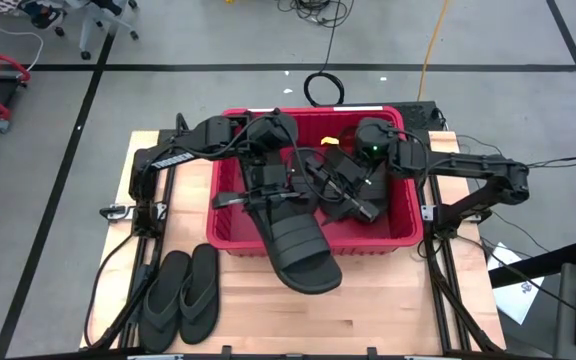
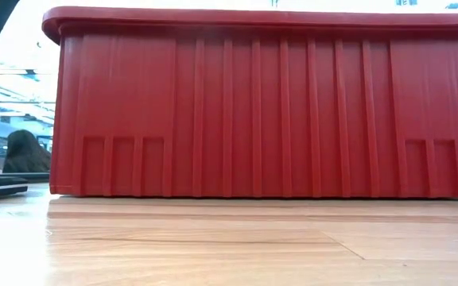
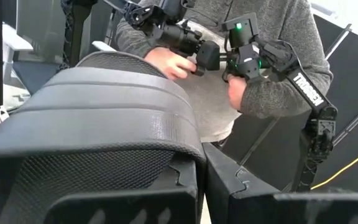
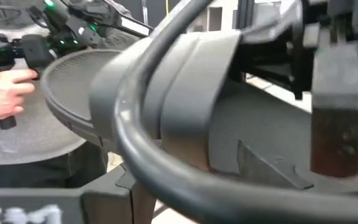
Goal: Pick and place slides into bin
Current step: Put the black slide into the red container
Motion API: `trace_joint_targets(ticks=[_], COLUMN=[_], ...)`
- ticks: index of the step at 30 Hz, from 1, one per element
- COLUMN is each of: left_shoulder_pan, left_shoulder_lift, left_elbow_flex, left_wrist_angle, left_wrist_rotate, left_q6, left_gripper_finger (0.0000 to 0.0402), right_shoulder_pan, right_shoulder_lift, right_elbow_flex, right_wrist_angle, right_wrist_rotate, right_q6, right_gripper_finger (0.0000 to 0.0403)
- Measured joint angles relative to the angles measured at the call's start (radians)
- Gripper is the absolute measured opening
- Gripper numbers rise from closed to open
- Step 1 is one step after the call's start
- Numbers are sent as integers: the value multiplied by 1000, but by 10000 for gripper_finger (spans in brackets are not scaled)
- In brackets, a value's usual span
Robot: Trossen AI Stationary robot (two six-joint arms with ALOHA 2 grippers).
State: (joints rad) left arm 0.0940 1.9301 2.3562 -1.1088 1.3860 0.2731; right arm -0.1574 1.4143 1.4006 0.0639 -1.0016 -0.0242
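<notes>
The red bin [image 1: 230, 232] stands mid-table, and its near wall fills the low view [image 2: 269, 111]. My left gripper [image 1: 268, 192] reaches over the bin and is shut on a black band-strap slide [image 1: 300, 248], whose toe end juts past the near rim. My right gripper [image 1: 356, 192] is inside the bin and part open, holding nothing. More black slides lie under it in the bin. Two thong-strap slides [image 1: 180, 295] lie flat on the table, left of the bin's near corner. My left gripper holds the slide by its side edge, beside the band, pinched between the two fingers [image 3: 253, 199]. The fingers point nearly level toward the table's near side and lie along the slide. The slide is lifted, and its toe end [image 1: 313, 275] juts out over the bin's near rim. My right gripper is close beside the slide's ribbed band [image 4: 185, 93]. The slide is above the others inside the bin.
A person stands at the table's near side working hand-held control arms [image 3: 241, 56]. Bare wooden tabletop [image 1: 388, 310] lies in front of the bin. Cables run along both table edges and over the bin's far rim.
</notes>
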Motion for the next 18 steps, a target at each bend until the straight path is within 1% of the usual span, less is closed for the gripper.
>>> trace_joint_targets(ticks=[2,8,14,16,18], left_shoulder_pan=[0,0,0,-4,-11], left_shoulder_lift=[0,0,0,0,0], left_elbow_flex=[0,0,0,0,0], left_wrist_angle=[8,8,16,44,99], left_wrist_rotate=[-1,0,-22,-24,-24], left_q6=[-8,-49,-76,-114,-177], left_gripper_finger=[0,0,0,0,0], right_shoulder_pan=[0,-20,-20,-21,-37], right_shoulder_lift=[-1,-1,-1,-1,0], right_elbow_flex=[0,0,0,0,0], right_wrist_angle=[14,48,54,35,8], right_wrist_rotate=[-21,-130,-119,-84,-74], right_q6=[12,95,62,41,30], right_gripper_finger=[199,199,199,199,199])
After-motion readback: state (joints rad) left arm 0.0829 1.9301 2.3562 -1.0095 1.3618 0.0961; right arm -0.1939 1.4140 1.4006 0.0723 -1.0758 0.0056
